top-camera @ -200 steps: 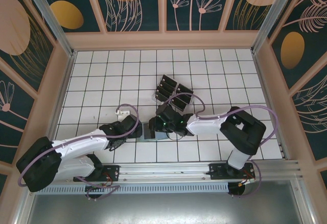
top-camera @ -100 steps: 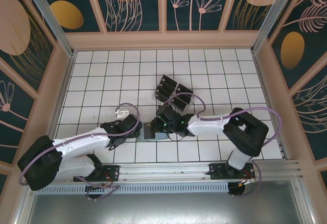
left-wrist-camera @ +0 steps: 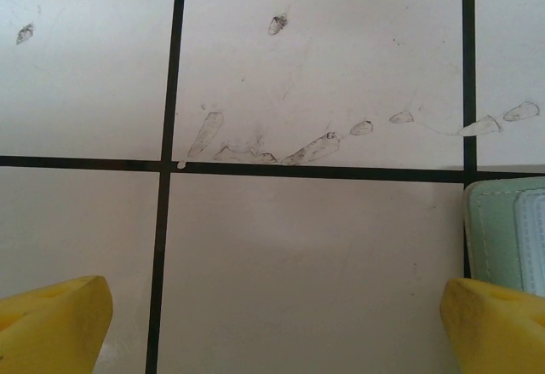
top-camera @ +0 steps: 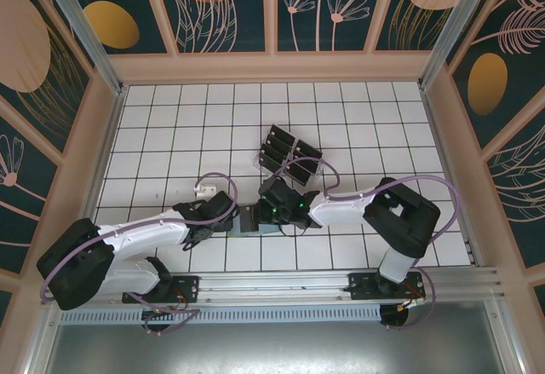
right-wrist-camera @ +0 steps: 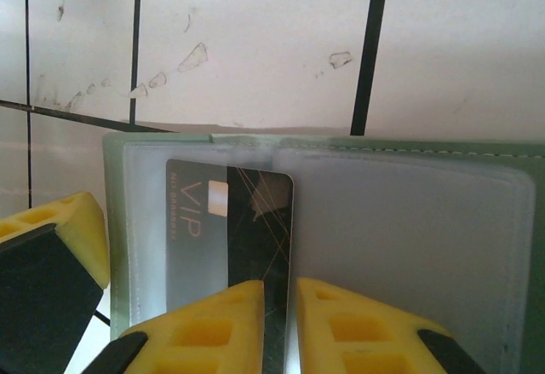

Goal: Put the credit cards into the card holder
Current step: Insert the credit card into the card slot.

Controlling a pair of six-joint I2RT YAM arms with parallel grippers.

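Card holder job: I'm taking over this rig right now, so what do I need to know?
Left gripper: open, low over bare tile beside the card holder.
Right gripper: nearly shut above one card, partly tucked under the open holder's frosted pocket.
Other cards: farther back on the table.
Done: no card seen fully in.
To do: push this card home, fetch the rest.
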